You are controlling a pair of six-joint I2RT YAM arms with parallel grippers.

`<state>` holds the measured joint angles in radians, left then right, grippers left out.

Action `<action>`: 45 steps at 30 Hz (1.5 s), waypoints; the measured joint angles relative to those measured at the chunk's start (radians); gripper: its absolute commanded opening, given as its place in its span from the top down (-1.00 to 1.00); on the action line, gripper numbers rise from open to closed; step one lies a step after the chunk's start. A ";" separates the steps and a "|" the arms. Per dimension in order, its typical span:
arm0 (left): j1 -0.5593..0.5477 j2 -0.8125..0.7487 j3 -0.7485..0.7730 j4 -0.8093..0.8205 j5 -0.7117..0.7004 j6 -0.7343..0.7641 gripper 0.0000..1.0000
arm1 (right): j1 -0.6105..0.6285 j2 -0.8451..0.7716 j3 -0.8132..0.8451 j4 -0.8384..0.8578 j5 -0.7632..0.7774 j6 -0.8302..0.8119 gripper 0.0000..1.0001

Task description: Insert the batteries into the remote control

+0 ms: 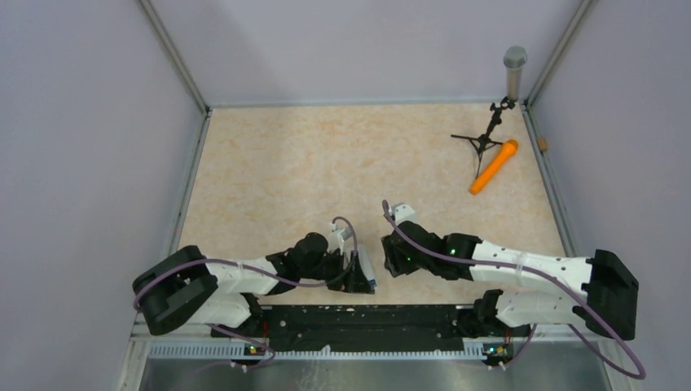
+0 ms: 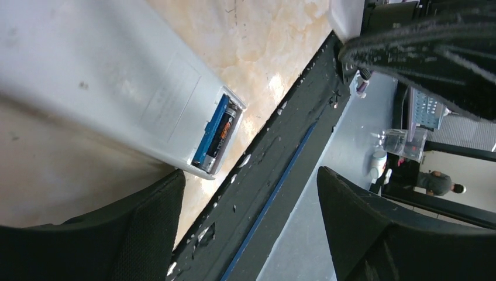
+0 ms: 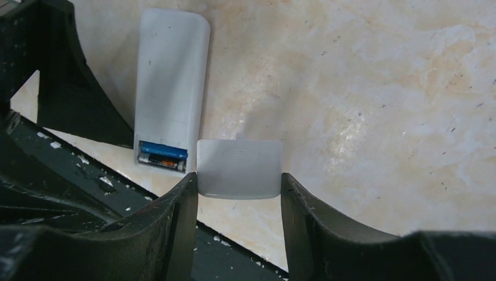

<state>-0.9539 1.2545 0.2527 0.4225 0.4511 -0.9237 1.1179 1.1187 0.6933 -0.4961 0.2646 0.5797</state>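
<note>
The white remote control (image 3: pixel 172 76) lies back up near the table's front edge, with its battery bay open at the near end. The blue battery (image 3: pixel 164 149) and the dark battery (image 3: pixel 161 163) lie side by side in the bay; both also show in the left wrist view, the blue one (image 2: pixel 212 130) and the dark one (image 2: pixel 223 136). My right gripper (image 3: pixel 238 188) is shut on the loose white battery cover (image 3: pixel 240 167), held just right of the bay. My left gripper (image 2: pixel 248 193) is open and empty, with one finger (image 2: pixel 146 222) beside the remote (image 2: pixel 105 82).
The black front rail (image 1: pixel 358 318) runs right below the remote. An orange microphone (image 1: pixel 494 166) and a small black tripod (image 1: pixel 487 137) lie at the back right, with a grey microphone on the tripod. Walls close in the table on three sides.
</note>
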 measured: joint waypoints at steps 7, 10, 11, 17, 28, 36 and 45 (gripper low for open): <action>-0.006 0.097 0.029 0.086 0.027 -0.026 -0.64 | 0.046 -0.017 -0.013 -0.039 -0.006 0.041 0.47; -0.007 0.101 0.034 0.085 0.027 -0.026 -0.64 | 0.057 -0.028 -0.024 -0.064 -0.006 0.055 0.47; -0.007 0.101 0.035 0.084 0.027 -0.025 -0.64 | 0.058 -0.035 -0.026 -0.077 -0.006 0.059 0.47; -0.008 0.046 0.039 0.005 -0.002 -0.002 -0.66 | 0.058 -0.051 -0.026 -0.100 -0.008 0.058 0.49; -0.008 -0.313 0.045 -0.343 -0.216 0.095 -0.71 | 0.063 -0.013 -0.003 -0.104 -0.079 -0.040 0.52; -0.008 -0.462 0.046 -0.520 -0.348 0.113 -0.72 | 0.095 0.120 0.079 -0.096 -0.114 -0.095 0.52; -0.008 -0.588 0.045 -0.617 -0.428 0.111 -0.72 | 0.128 0.253 0.158 -0.096 -0.119 -0.126 0.53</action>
<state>-0.9623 0.6662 0.2981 -0.1947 0.0231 -0.8127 1.2461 1.3712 0.8516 -0.5922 0.1455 0.4538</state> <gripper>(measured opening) 0.856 0.478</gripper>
